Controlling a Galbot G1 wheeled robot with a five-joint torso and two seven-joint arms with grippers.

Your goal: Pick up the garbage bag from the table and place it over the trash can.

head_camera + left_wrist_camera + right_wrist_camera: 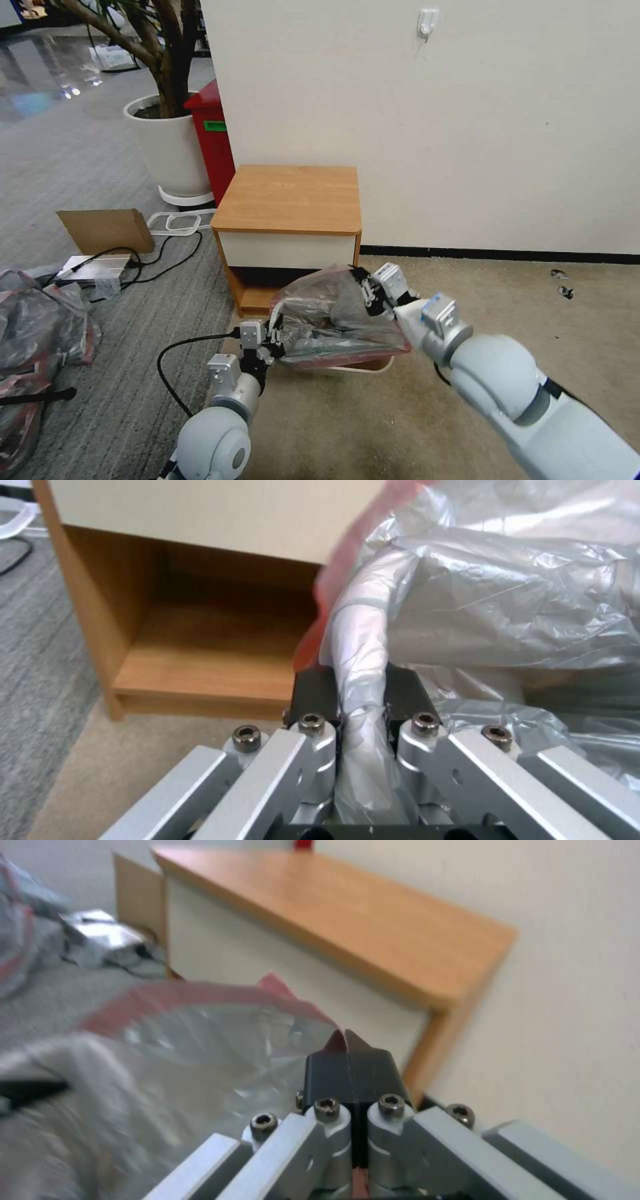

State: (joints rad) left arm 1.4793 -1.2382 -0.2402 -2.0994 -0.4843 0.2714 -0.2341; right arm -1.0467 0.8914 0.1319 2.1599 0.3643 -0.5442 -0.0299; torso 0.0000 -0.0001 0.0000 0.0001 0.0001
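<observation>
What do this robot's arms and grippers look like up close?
Both arms are glossy white with rounded joints and grey rings. The right gripper and left gripper are silver metal linkages with hex bolts, tipped with black pads. A black cable loops by the left arm.

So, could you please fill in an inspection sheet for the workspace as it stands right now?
Surface: table top bare; beige hard floor in front.
Job's things: garbage bag stretched between both hands above the trash can, whose rim peeks out beneath it.
Clutter: heap of plastic bags, cardboard piece, both on the grey floor to the left.
Grippers: left hand shut on the bag's left edge; right hand shut on its pink-red rim.
Cables: black cable beside the table.
Surroundings: white wall, red bin, plant pot.
</observation>
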